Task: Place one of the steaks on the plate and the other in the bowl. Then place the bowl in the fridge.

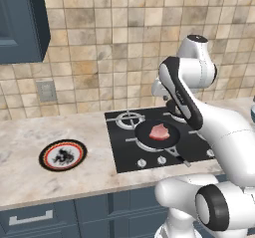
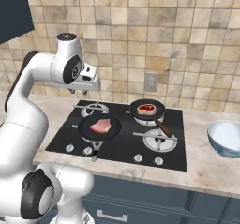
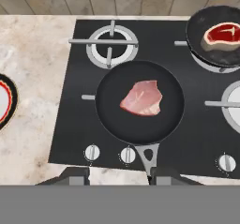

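On the stove (image 2: 117, 134), two black frying pans each hold a steak: the near pan (image 3: 139, 102) carries the paler pink steak (image 3: 142, 98), and the far pan (image 2: 147, 109) the darker red steak (image 2: 146, 108). The gripper (image 3: 119, 175) hangs high above the near pan, empty, its jaws standing partly apart with the two finger tips low in the hand view — nothing is between them. The plate (image 1: 63, 155) lies on the table (image 1: 30, 147) well to the left of the stove; the bowl (image 2: 226, 137) sits on the table off to the right.

The risks from here, as I judge them:
- The steak is thin and flat in a rimmed pan, so the fingers may strike the pan wall or floor and shove the pan instead of pinching meat.
- A shallow pinch at the slab's edge could let it slip off on the way across — the plate is far from this pan.
- The pan's handle (image 3: 149, 153) points toward the gripper and could be caught on the descent.
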### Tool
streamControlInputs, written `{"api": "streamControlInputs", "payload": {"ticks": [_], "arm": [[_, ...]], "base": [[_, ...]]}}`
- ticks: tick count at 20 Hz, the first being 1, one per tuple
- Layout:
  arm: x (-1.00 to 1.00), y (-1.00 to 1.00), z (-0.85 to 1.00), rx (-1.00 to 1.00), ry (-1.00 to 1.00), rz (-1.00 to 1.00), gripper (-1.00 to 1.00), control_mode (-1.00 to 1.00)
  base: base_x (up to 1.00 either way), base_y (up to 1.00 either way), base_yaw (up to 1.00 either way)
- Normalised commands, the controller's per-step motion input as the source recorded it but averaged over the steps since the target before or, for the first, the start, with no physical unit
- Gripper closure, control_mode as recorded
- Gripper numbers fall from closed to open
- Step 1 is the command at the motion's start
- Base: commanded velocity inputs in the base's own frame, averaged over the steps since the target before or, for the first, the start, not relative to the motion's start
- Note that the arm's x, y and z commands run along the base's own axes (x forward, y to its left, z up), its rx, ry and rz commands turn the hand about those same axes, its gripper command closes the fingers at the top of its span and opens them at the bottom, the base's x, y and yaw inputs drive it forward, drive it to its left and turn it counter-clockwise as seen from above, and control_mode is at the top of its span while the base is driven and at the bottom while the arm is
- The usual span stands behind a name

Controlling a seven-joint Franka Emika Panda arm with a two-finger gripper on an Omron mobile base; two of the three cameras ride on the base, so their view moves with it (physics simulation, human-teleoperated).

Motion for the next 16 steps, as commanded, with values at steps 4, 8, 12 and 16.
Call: {"api": "streamControlInputs", "payload": {"ticks": [4, 8, 12, 16], "arm": [[0.0, 0.0, -0.21, 0.01, -0.01, 0.0, -1.0, -1.0], [0.0, -0.13, -0.35, 0.05, 0.0, 0.0, -1.0, -1.0], [0.02, -0.21, -0.3, 0.05, 0.0, 0.0, -1.0, -1.0], [0.09, -0.24, -0.27, 0.0, 0.0, -0.03, -1.0, -1.0]], "base": [[0.0, 0.0, 0.0], [0.0, 0.0, 0.0], [0.0, 0.0, 0.0], [0.0, 0.0, 0.0]]}}
